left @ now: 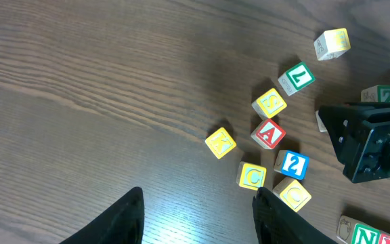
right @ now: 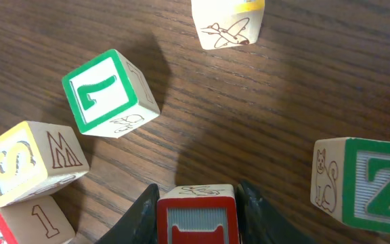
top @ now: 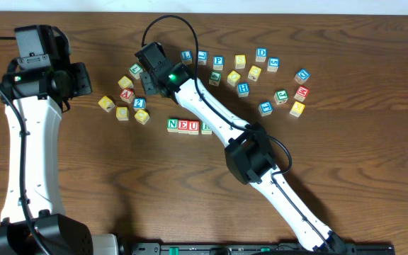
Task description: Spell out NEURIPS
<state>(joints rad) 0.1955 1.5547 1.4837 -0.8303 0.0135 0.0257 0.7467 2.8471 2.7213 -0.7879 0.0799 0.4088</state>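
Red cube [right: 196,220] apparently tight between right fingers [right: 138,218], green cube [right: 107,91] and Z cube [right: 371,190] near; left fingers [left: 124,220] apart.

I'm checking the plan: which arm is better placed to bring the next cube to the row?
Right. The right gripper is shut on a red-bordered cube; the left gripper hangs open over bare table, holding nothing.

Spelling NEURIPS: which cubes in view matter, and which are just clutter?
Job:
N-E-U row
P cube
yellow S cube
red cube gripped by the right tool, letter unclear

Lying about:
green 7 cube
green Z cube
red A cube
D cube
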